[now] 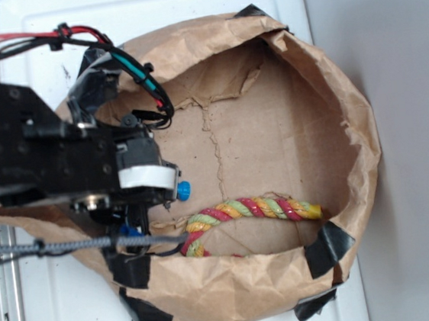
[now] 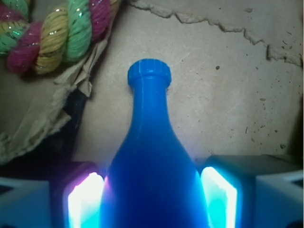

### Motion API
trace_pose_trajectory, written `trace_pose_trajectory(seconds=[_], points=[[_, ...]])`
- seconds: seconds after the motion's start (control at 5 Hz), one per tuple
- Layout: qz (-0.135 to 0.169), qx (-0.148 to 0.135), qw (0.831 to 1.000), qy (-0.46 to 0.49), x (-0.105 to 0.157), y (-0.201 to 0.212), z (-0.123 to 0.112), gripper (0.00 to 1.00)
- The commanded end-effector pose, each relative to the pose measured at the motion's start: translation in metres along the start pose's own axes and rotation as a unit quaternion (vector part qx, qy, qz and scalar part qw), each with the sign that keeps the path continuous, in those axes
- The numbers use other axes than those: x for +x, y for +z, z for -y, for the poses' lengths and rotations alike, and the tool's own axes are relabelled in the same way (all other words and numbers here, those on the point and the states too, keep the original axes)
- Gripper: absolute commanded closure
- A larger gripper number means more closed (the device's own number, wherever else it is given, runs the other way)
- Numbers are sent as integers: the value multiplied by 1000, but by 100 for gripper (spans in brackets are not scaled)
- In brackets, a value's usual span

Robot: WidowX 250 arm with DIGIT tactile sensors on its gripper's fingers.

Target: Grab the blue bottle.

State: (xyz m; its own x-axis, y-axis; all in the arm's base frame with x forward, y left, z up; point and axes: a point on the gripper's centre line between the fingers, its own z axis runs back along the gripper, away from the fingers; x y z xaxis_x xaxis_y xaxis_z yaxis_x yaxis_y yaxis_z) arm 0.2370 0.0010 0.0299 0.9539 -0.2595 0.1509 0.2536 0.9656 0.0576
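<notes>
While rope (image 1: 254,208) lies in the paper bowl (image 1: 348,116), the tool (image 2: 152,199) grips the blue bottle (image 2: 151,156)

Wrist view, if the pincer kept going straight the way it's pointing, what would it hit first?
The blue bottle already sits between the pincer pads, so its body comes first. Past the bottle's mouth lies the brown paper floor; depth there is unclear. The rope lies off to the upper left, out of line.
</notes>
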Motion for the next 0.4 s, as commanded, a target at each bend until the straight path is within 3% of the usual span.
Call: trace_pose_trajectory(seconds=[0.0,0.2], points=[[-13,17,999,40,114,198,-32,100],[-7,29,998,62,111,210,-35,100]])
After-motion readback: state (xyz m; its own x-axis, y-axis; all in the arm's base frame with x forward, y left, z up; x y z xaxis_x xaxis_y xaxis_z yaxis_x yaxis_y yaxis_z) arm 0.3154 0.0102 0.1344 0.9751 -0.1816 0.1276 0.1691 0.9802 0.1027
